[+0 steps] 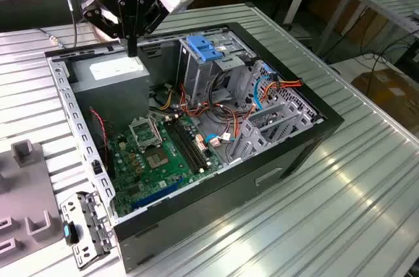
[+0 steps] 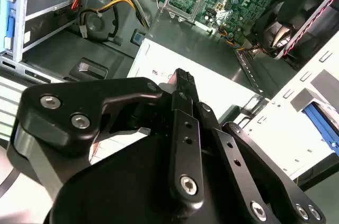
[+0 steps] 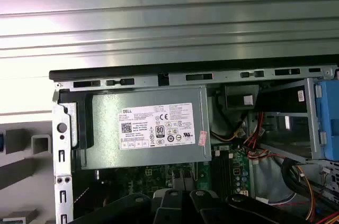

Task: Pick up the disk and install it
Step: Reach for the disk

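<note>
Ribbed silver metal tabletop (image 1: pixel 353 185) is occupied by an open black computer tower case (image 1: pixel 275 169), laid on its side. A grey box-shaped power supply with a white label (image 1: pixel 111 71) is seated in the case's corner at the exterior view's left. A pale-blue slotted plastic plate (image 1: pixel 204 48) is seen atop the metal drive cage (image 1: pixel 196 77). The disk (image 2: pixel 323 123), with only a bright blue railed edge visible, is lodged outside the case wall, partly under a grey block (image 2: pixel 312 96). The black pincer (image 1: pixel 133 51) is positioned just above the power supply, fingers pressed together with nothing held.

Table (image 1: pixel 366 179) is showing ribbed glossy metal; power supply (image 3: pixel 106 128) is presenting matt grey metal, paper label (image 3: pixel 156 127); gripper (image 2: pixel 183 78) is looking smooth black.
</note>
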Controlling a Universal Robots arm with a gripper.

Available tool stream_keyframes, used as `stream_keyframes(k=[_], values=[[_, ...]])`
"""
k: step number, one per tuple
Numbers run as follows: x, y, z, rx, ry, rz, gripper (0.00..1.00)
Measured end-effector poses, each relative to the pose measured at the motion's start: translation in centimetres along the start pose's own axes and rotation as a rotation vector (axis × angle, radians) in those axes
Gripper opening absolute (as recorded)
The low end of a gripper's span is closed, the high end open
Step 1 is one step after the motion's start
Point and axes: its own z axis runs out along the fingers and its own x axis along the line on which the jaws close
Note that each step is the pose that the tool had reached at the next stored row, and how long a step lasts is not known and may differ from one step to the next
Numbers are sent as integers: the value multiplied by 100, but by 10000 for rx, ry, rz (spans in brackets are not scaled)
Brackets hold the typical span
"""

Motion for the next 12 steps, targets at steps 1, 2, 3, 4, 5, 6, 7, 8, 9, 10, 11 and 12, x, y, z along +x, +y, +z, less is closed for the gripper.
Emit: stream_keyframes(k=[1, 2, 3, 4, 5, 6, 7, 8, 9, 10, 11, 12], values=[[0, 0, 0, 0, 0, 0, 11], [0, 0, 0, 0, 0, 0, 11], [0, 0, 0, 0, 0, 0, 11], [5, 0, 0, 1, 0, 1, 11], [13, -1, 0, 0, 0, 1, 11], [26, -2, 0, -1, -1, 0, 11], [35, -3, -1, 0, 0, 0, 11], [44, -3, -1, 0, 0, 0, 11], [52, -4, -1, 0, 0, 0, 11], [60, -4, -1, 0, 0, -1, 11], [73, -5, -1, 0, 0, 0, 11], [89, -7, -2, 0, 0, 0, 11]])
